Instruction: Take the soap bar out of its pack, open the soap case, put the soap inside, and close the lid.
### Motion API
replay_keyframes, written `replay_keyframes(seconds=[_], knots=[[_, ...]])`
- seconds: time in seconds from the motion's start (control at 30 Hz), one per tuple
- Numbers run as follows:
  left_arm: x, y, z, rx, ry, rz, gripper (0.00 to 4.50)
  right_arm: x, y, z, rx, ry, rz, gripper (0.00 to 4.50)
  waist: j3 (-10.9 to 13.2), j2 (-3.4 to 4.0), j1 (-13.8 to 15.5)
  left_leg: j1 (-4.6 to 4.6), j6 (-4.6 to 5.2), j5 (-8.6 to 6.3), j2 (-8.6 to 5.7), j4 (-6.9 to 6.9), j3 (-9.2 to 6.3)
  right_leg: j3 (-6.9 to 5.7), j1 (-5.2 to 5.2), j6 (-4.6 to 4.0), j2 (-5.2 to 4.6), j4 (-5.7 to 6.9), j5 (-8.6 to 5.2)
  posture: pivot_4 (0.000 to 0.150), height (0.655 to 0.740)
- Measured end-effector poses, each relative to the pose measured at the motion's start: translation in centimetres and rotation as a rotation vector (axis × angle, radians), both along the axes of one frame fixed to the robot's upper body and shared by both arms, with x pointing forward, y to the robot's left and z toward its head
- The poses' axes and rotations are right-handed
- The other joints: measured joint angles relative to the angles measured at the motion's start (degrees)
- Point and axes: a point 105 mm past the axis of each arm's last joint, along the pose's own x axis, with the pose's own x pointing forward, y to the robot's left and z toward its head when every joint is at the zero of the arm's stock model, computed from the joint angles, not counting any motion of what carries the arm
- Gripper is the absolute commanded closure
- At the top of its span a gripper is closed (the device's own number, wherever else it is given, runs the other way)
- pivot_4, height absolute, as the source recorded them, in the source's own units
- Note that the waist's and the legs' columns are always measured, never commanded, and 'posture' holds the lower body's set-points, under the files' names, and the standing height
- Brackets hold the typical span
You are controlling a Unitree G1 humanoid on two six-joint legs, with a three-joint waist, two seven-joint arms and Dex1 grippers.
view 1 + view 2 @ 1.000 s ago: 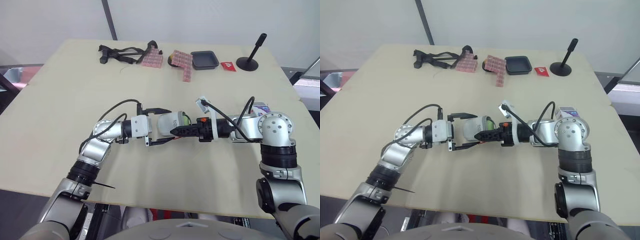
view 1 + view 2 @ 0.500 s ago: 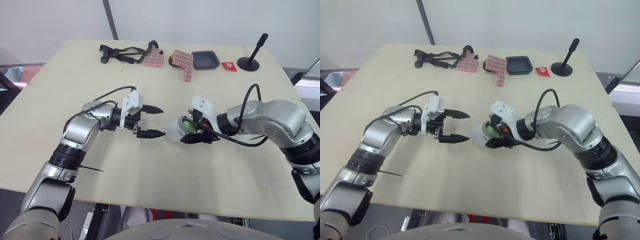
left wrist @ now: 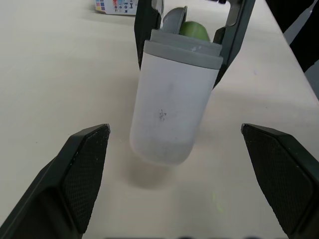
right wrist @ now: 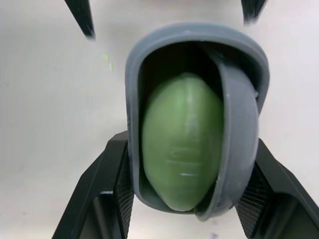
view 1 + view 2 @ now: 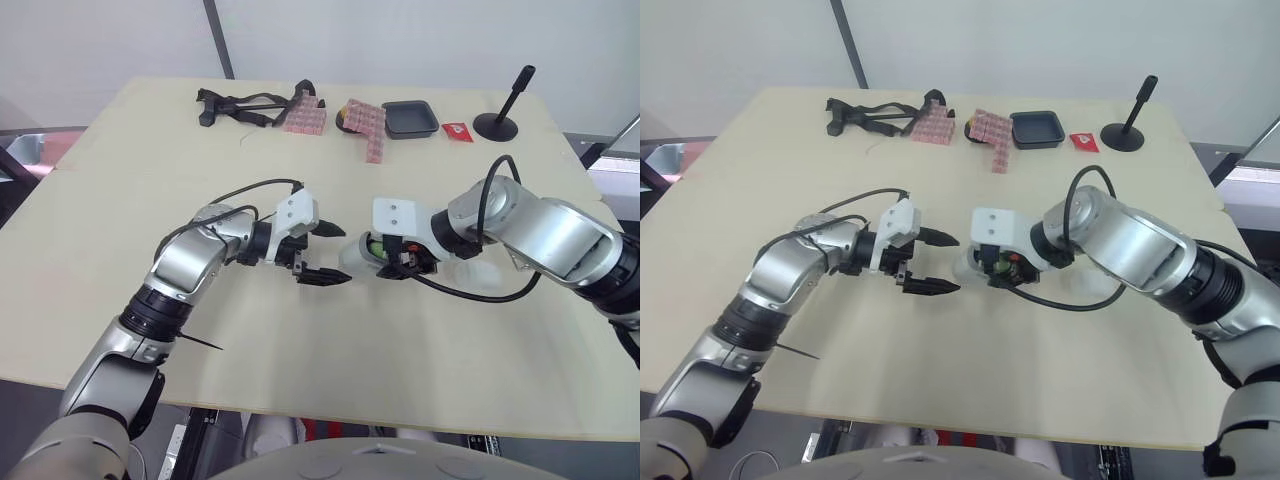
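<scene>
Right tool: clamped on the soap case, 1 finger on each side of the grey rim end. The case is tilted, with its white closed end pointing at my left tool and its mouth facing the right wrist camera. The closed end is held clear above the surface.

The green soap is inside the case, visible through the mouth. The grey lid is partway across 1 side of the mouth and not seated.

Left tool: spread wide, holding nothing. Its 2 fingers flank the case's closed end, near it but not in contact.

The case is mid-surface, between the 2 tools. A small printed box lies beyond it.

Along the far edge, well apart from the case: black straps, pink packets, a black tray, a red packet and a black stand.
</scene>
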Motion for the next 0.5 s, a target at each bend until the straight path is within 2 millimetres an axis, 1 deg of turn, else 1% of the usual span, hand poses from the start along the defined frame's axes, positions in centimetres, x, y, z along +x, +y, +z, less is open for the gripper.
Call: replay_keyframes(seconds=[0.3, 0.5], knots=[[0.1, -2.0, 0.5, -0.029, -0.078, -0.005, 0.01, 0.6, -0.2, 0.0, -0.078, -0.062, 0.051, 2.41, 0.00, 0.00, -0.09, 0.01, 0.02, 0.01, 0.00, 0.10, 0.00, 0.11, 0.00, 0.00, 0.01, 0.11, 0.00, 0.150, 0.7400], [-0.1, -2.4, 0.5, -0.033, -0.083, -0.023, 0.01, 0.5, 0.1, 0.0, -0.088, -0.057, 0.074, 2.41, 0.00, 0.00, -0.27, 0.03, 0.03, 0.01, 0.01, 0.14, 0.00, 0.17, -0.02, -0.01, 0.05, 0.18, 0.00, 0.150, 0.7400]])
